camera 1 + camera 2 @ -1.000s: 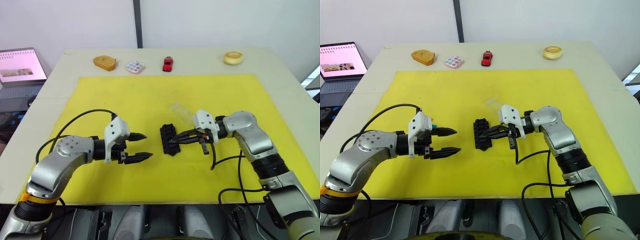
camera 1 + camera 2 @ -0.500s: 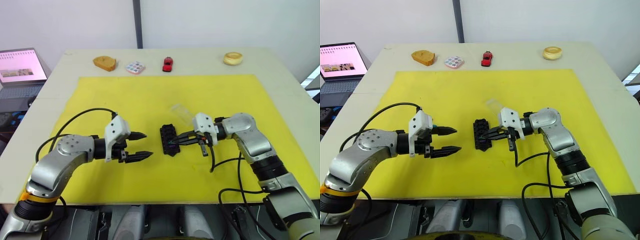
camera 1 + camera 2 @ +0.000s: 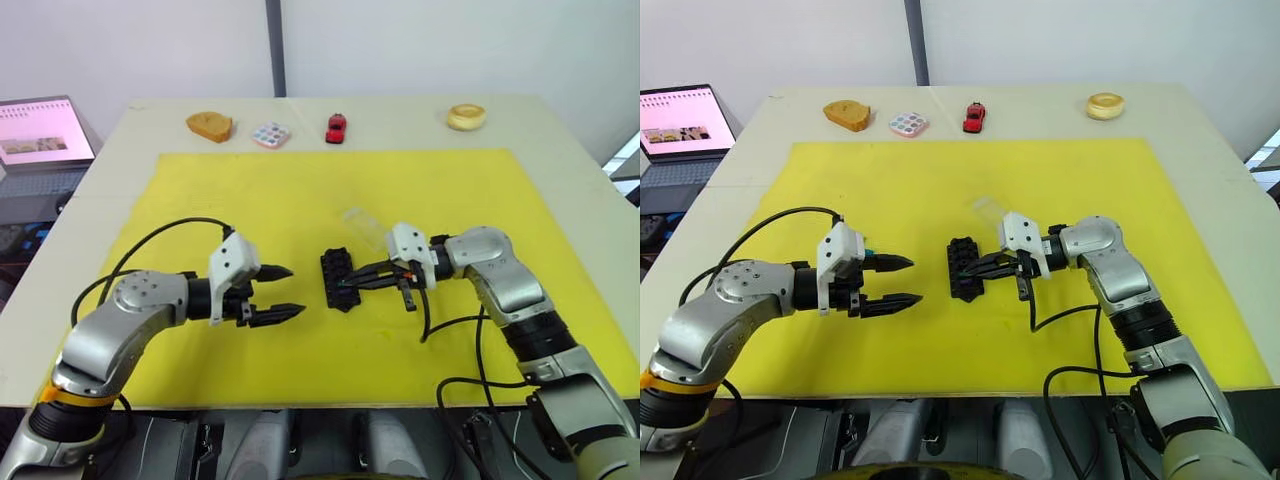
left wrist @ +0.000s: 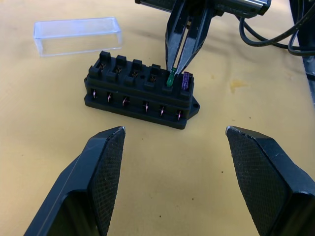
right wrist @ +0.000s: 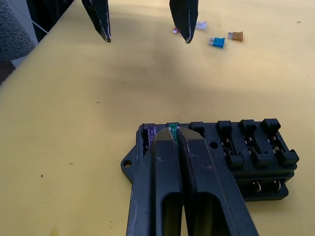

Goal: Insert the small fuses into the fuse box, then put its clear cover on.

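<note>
The black fuse box (image 3: 338, 279) lies mid-mat on the yellow mat (image 3: 300, 190). My right gripper (image 3: 352, 284) reaches it from the right, shut on a teal fuse (image 4: 170, 79) whose blades are at a slot near the box's end. A purple fuse (image 4: 185, 80) sits in the end slot beside it. The clear cover (image 3: 362, 226) lies on the mat just behind the box. My left gripper (image 3: 296, 292) hovers open to the left of the box, holding nothing. Beyond it lie loose fuses, blue (image 5: 216, 42), amber (image 5: 236, 35), red (image 5: 175, 30) and grey (image 5: 201, 24).
Along the table's far edge stand a brown bread-like piece (image 3: 209, 125), a white tile with coloured dots (image 3: 271, 134), a red toy car (image 3: 336, 127) and a round pastry (image 3: 466, 116). A laptop (image 3: 40, 135) sits off the table's left side.
</note>
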You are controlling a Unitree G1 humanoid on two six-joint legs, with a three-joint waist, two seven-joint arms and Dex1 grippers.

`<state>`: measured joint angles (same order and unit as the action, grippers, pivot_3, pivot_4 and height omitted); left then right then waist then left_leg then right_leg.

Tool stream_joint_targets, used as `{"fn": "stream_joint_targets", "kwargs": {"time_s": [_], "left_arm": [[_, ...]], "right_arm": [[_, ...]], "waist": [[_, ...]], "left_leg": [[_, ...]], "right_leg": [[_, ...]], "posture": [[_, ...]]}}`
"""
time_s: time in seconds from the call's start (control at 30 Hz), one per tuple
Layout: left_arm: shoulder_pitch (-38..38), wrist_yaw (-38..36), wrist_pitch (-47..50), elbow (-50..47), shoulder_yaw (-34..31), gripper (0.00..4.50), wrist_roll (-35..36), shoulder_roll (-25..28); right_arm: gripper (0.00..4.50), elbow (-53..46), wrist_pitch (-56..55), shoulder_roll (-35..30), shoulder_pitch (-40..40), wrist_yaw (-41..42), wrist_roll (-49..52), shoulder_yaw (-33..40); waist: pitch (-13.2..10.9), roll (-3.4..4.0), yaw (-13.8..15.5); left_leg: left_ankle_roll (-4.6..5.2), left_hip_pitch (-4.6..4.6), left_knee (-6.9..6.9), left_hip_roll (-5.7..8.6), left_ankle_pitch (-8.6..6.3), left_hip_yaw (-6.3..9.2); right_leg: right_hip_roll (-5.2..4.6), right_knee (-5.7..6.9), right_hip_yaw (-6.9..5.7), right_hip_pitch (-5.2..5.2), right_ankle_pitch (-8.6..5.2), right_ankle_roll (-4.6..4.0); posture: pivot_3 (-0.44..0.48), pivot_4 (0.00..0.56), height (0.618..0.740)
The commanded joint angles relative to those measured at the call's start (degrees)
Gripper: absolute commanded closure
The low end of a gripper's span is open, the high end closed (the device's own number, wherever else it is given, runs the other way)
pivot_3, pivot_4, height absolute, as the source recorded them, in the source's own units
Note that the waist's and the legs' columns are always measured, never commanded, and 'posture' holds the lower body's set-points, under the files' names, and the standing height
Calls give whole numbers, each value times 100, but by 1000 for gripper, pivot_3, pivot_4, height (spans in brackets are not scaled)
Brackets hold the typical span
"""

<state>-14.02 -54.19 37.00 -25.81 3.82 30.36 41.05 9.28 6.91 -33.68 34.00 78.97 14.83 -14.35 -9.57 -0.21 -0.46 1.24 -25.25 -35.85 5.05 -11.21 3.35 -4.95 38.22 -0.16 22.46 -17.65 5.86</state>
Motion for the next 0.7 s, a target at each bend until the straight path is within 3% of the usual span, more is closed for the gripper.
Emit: {"fn": "stream_joint_targets", "kwargs": {"time_s": [0.03, 0.07, 0.13, 0.43, 0.7], "left_arm": [[-13, -40, -163, -16, 20, 1074, -60, 12], [5, -58, -192, 3, 10, 986, -70, 17], [33, -78, -225, 22, -3, 986, -90, 16], [115, -31, -269, 43, -51, 986, -93, -51], [69, -179, -247, 122, -47, 986, -103, 51]], "right_arm": [[4500, -79, -83, -47, -76, -19, -67, 36], [3869, -81, -80, -43, -73, -30, -65, 41], [3205, -91, -59, -37, -58, -42, -28, 83], [3205, -408, 325, -43, 25, -232, 299, 397], [3205, -1248, 1413, -397, -82, -161, 800, 466]], "waist": [[0, 0, -2], [0, 0, -2], [0, 0, -6], [0, 0, -6], [-1, 2, -7]], "left_leg": [[0, 0, 0, 0, 0, 0], [0, 0, 0, 0, 0, 0], [0, 0, 0, 0, 0, 0], [1, -1, 1, 0, 0, 0], [4, -2, 1, -1, -3, 1]], "right_leg": [[0, 0, 0, 0, 0, 0], [0, 0, 0, 0, 0, 0], [0, 0, 0, 1, 0, 0], [0, 0, 0, 2, 0, 0], [-2, -1, 0, 2, 0, -1]], "posture": [[0, 150, 740], [0, 150, 740], [0, 150, 740], [0, 150, 740], [0, 150, 740]]}}
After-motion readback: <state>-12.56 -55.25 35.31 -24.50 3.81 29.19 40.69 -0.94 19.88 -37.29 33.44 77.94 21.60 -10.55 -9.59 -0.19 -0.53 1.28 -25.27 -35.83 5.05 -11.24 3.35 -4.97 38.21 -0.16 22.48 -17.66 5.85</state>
